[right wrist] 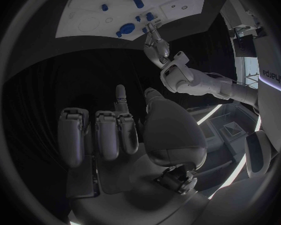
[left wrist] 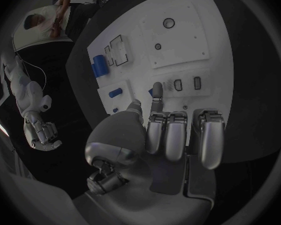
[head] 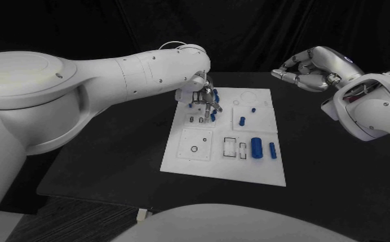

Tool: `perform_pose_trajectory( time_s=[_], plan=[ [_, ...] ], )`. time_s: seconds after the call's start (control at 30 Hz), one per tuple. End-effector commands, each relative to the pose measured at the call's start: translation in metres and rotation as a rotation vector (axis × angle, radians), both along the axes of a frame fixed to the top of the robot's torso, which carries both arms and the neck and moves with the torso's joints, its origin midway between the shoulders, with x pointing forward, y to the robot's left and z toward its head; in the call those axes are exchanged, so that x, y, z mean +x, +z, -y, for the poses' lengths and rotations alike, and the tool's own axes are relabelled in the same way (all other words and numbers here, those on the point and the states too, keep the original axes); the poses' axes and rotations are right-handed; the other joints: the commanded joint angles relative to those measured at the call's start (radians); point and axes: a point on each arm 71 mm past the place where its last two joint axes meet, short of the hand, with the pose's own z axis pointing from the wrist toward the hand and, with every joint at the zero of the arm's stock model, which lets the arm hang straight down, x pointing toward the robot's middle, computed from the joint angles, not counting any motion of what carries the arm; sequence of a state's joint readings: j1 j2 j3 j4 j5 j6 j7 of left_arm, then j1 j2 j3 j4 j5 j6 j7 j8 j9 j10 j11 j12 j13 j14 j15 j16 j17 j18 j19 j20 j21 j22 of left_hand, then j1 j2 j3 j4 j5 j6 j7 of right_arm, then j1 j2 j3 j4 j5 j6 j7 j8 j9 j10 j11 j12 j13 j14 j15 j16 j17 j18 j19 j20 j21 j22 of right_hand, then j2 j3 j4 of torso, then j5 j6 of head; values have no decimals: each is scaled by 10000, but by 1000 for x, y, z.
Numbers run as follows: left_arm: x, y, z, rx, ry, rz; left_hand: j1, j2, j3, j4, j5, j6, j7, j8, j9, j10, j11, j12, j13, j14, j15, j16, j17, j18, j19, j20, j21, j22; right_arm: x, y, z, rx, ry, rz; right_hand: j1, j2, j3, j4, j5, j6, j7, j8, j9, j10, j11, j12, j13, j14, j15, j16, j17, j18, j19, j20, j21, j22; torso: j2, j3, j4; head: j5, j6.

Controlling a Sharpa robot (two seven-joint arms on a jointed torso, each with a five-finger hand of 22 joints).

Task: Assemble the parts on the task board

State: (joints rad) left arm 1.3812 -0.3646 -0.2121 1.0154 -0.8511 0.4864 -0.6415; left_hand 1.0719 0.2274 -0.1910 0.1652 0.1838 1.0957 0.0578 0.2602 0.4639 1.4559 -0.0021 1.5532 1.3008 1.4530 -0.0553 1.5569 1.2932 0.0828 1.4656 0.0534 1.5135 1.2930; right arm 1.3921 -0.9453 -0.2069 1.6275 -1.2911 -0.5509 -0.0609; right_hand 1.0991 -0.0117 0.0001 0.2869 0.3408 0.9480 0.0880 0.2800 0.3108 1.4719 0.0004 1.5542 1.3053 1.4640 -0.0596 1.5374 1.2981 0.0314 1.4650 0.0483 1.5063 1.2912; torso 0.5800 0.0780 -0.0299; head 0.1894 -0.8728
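Observation:
The white task board [head: 185, 160] lies in the middle of the black table. A large blue cylinder part [head: 257, 147] and a smaller blue part [head: 273, 150] lie on its near right; other small blue parts [head: 243, 120] sit further back. My left hand [head: 205, 98] is over the board's far left corner. In the left wrist view, that left hand [left wrist: 159, 135] has most fingers curled and one finger [left wrist: 157, 92] stretched down to the board beside two small slots [left wrist: 187, 83]; I see nothing held. My right hand [head: 309, 73] hangs raised off the board's far right, fingers curled and holding nothing.
Empty outlined recesses [head: 230, 147] and a small ring [head: 195, 149] mark the board's near half. Bare black table [head: 114, 157] surrounds the board, with its front edge near the robot. A dark curtain closes off the back.

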Motion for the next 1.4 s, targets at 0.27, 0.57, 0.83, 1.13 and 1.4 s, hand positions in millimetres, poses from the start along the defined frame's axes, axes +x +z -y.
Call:
perform_pose_trajectory(
  time_s=[0.27,0.57,0.83,1.13,1.4],
  plan=[
    [1,-4,5,-209,-5,42,-28,-156,726,-168,132,-348,33,-267,128,1149,-68,176,2700,1178,-30,139,2776,-514,93,-6,-35,1612,0,-3,1,-114,-164,-275,142,95,193,19,166,-137,-27,174,156,989,80,166,2655,923,23,-85,1970,-87,669,37,-138,2498,-8,10,2,-120,2],
    [2,-9,8,-306,40,46,16,-149,893,-259,180,-374,68,-434,63,1149,-34,176,2700,1178,5,139,2776,-500,52,29,-69,1569,0,-3,1,-142,-163,-318,142,95,193,19,166,-137,-27,174,156,989,80,166,2655,923,23,-85,1970,-87,669,37,-138,2498,-6,12,10,-136,2],
    [4,-12,10,-429,92,79,57,-150,1079,-349,195,-376,105,-600,-1,1149,9,176,2700,1178,51,139,2776,-459,-87,73,-166,1424,0,-4,1,-184,-148,-382,150,99,190,26,165,-123,-31,191,165,989,77,166,2655,910,21,-119,1908,-74,646,37,-184,2480,-12,12,0,-136,2],
    [4,-16,10,-420,132,13,66,-151,1146,-377,206,-369,115,-653,-21,1149,21,176,2700,1178,64,139,2776,-445,-132,87,-198,1378,1,-5,1,-220,-138,-447,150,99,190,26,165,-123,-31,191,165,989,77,166,2655,910,21,-119,1908,-74,646,37,-184,2480,-14,18,0,-139,2],
    [4,-19,8,-397,206,5,87,-181,1245,-439,202,-234,92,-661,-15,1149,13,176,2700,1178,66,139,2776,-456,-97,100,-180,1428,1,-6,1,-245,-136,-499,150,99,190,26,165,-123,-31,191,165,989,77,166,2655,910,21,-119,1908,-74,646,37,-184,2480,-15,23,-2,-153,2]
  ],
)
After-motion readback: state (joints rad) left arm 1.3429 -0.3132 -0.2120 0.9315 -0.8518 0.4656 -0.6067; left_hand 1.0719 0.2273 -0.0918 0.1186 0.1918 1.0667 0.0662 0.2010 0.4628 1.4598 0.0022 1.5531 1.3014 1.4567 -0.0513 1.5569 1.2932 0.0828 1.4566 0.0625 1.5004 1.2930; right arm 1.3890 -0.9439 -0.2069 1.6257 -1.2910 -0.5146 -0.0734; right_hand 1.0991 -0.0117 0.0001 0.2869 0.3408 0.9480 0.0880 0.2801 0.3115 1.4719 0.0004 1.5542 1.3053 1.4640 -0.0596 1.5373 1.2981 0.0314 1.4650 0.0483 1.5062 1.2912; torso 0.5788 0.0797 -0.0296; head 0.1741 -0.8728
